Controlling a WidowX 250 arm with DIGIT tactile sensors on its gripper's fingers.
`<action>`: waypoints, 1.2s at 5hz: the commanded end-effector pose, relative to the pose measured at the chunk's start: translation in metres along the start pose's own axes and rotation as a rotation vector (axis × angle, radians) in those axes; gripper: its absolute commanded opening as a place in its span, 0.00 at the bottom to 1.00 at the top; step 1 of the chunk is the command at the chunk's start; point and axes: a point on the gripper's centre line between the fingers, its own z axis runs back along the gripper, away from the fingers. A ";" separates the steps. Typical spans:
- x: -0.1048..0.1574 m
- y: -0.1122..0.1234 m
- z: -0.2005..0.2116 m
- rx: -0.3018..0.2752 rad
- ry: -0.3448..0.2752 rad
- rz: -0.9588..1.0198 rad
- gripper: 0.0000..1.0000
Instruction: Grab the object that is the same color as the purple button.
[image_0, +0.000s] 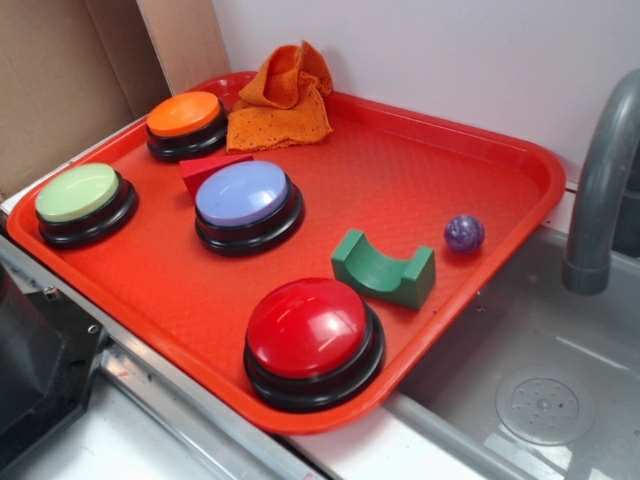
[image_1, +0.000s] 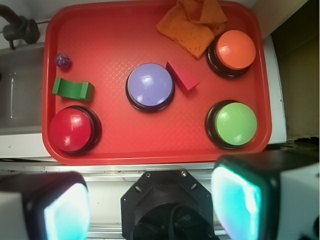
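In the wrist view the purple ball (image_1: 62, 60) is lying at upper left, well away from the pincer (image_1: 150, 205), whose fingers are standing apart at the bottom edge.

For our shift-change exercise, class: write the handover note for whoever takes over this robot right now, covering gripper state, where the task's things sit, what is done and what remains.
Gripper: open, empty, high above the tray's near edge.
Purple button: mid-tray, a red wedge block touching its base.
Purple ball: loose on the tray near the sink-side edge, beside the green arch block but apart from it.
Done: nothing grasped.
Left: move over the ball, descend, close on it, lift. It is small and round, so it may roll.
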 end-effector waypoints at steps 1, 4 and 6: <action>0.000 0.000 0.000 0.000 0.000 0.000 1.00; 0.063 -0.022 -0.035 0.026 -0.007 -0.419 1.00; 0.113 -0.058 -0.087 -0.019 -0.020 -0.700 1.00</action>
